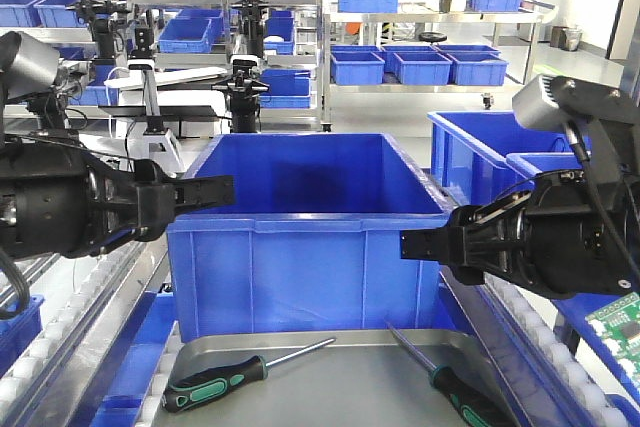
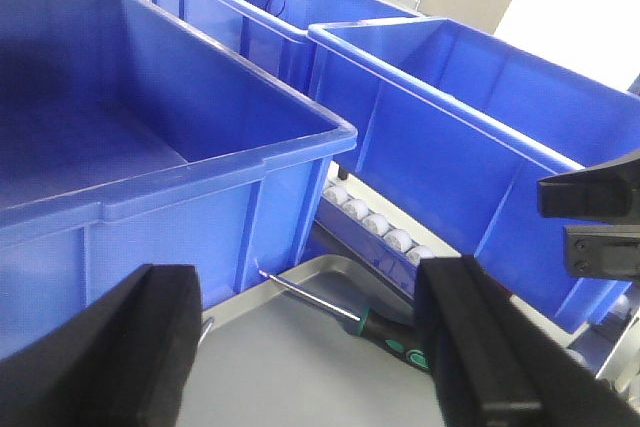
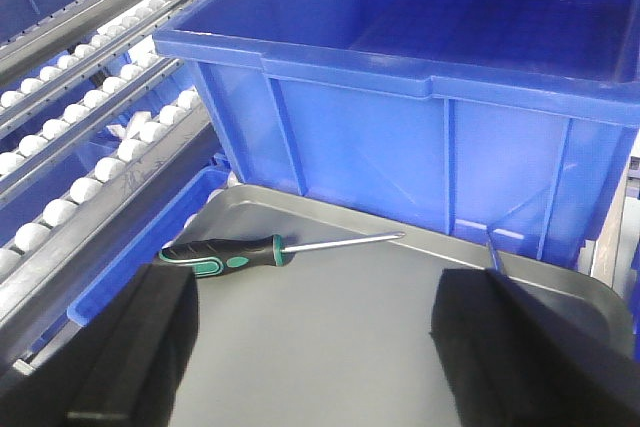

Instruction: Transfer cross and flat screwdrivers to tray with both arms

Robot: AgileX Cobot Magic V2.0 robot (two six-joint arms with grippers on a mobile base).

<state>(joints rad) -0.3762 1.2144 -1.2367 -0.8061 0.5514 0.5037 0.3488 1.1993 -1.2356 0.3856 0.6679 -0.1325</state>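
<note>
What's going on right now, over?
Left gripper and right gripper open, empty. Both screwdrivers lie in the tray. Nothing blocking.

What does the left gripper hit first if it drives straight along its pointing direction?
Probably the blue crate wall: in its wrist view the left gripper points towards it, open, above the tray. Depth is unclear.

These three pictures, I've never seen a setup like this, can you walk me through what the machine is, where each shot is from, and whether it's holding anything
It is a robot with two black arms. The front view looks ahead: the left gripper and right gripper hang over a grey metal tray, in front of a deep blue crate. The other two pictures come from cameras on each wrist, looking down past the jaws. Two green-and-black screwdrivers lie in the tray, one on the left, one on the right. Both sets of jaws stand open and hold nothing.
</note>
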